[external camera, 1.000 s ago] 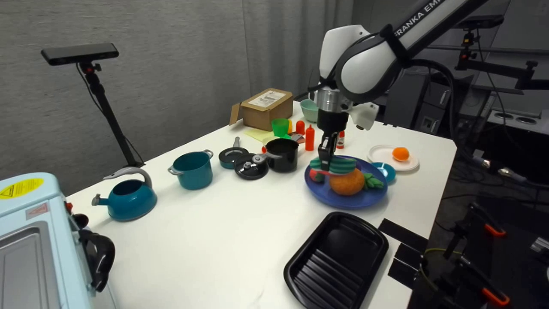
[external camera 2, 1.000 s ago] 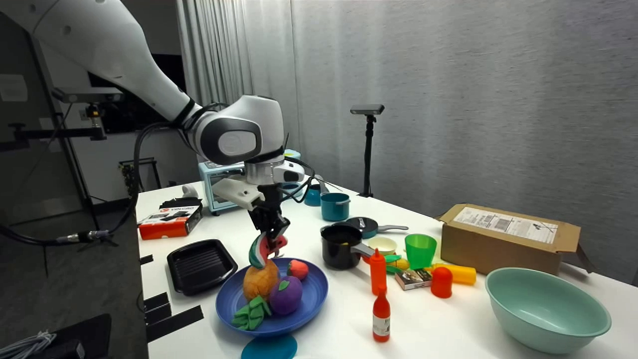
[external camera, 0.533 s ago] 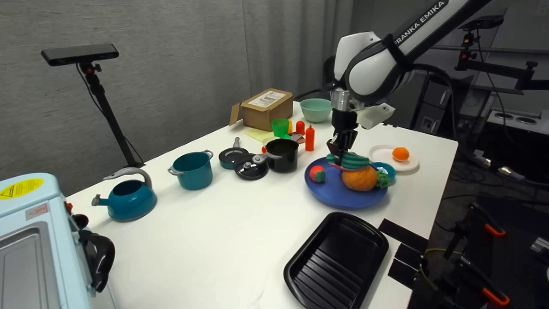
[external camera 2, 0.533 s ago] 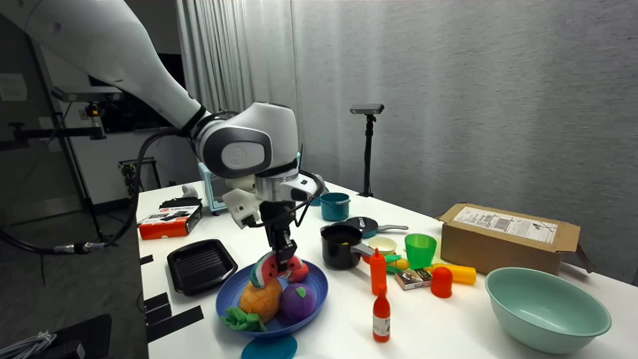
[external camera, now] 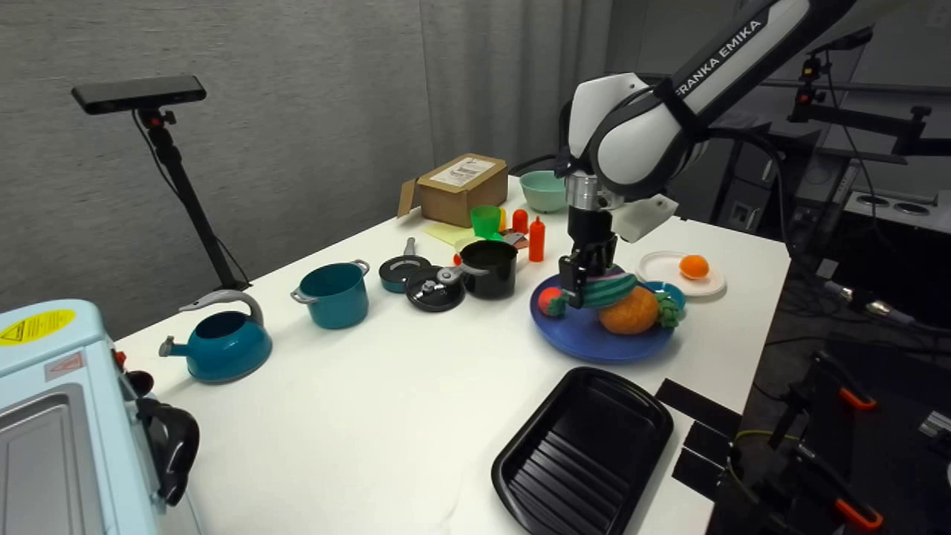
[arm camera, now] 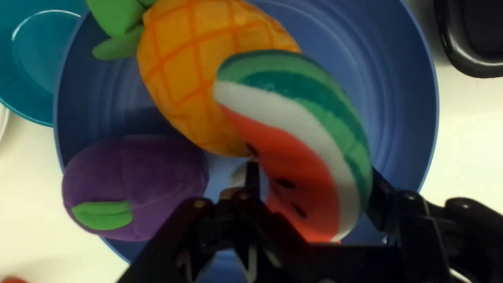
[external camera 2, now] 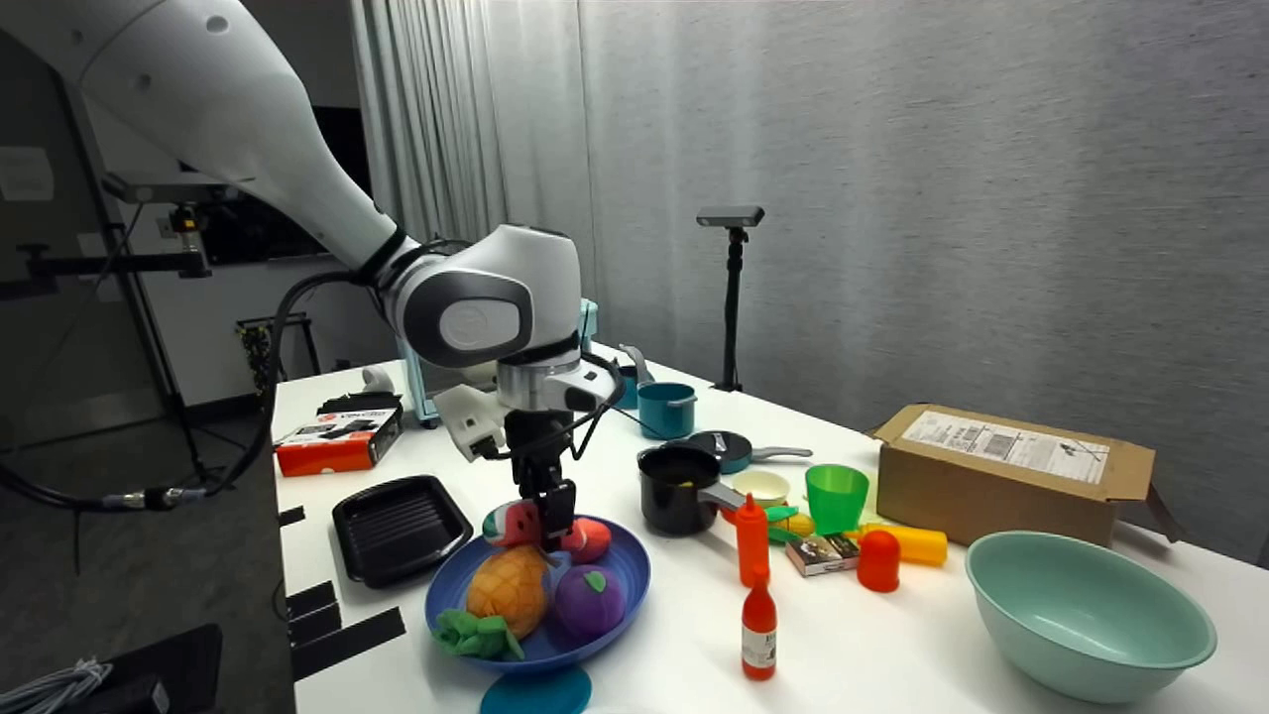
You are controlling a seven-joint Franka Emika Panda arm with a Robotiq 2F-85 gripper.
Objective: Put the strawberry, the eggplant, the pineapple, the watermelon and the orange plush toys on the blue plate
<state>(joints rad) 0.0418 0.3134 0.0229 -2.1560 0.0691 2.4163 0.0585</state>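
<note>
Watermelon (arm camera: pixel 300 143) was apparently being placed, the pincer (arm camera: pixel 314 180) around it over the blue plate (arm camera: pixel 404 98). Lifting straight clear seemed called for next.

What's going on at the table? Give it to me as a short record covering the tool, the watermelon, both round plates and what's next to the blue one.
Grip: tool has the watermelon between its fingers; cannot tell whether they press on it
Watermelon's place: over the blue plate, hiding part of the pineapple in the wrist view
On blue plate: pineapple, eggplant, strawberry
On white plate: what looks like the orange
Next to blue plate: black tray, teal dish
</note>
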